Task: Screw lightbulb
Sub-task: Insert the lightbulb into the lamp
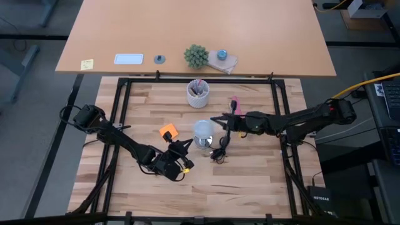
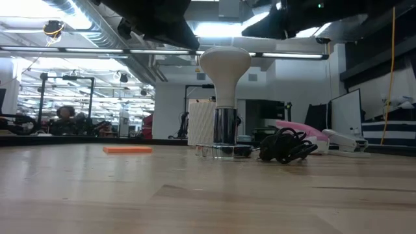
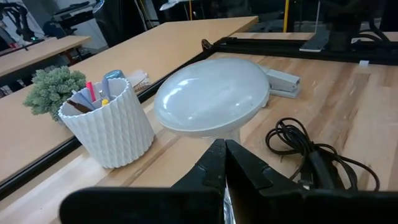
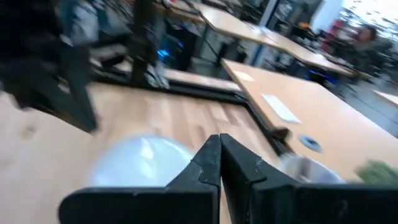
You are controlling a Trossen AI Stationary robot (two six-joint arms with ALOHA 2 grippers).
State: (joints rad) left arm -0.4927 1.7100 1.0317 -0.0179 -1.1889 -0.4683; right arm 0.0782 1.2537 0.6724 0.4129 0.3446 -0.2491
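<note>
You will find the lightbulb [image 2: 224, 68] standing upright near the middle of the table [image 1: 250, 181], its wide rounded end up and its narrow neck seated in the round silvery fitting [image 2: 224, 133], whose black cord [image 2: 286, 144] lies coiled just beside it. Neither claw has hold of anything: the left gripper [image 3: 224, 167] is pinched fully closed and empty, sitting just short of the bulb, and the right gripper [image 4: 219, 163] is likewise closed on nothing, hanging over the bulb from the other side. Judged from its look, the bulb is a light, hollow, smooth-skinned shell (matt white dome, greyish base), so expect it to be slippery and fragile; a hard squeeze could crack it and a loose one will slide when turned. Take it across the broad dome, where the fingers get the most surface, or at the taper just below if the dome proves too wide. The fitting is polished metal and may spin on the wood, so it probably wants steadying. Around it: a ribbed white cup of pens [image 3: 112, 127], a flat orange pad [image 1: 167, 131], and a pale butcher-block tabletop with visible grain. Whether the thread is fully home cannot be told.
</note>
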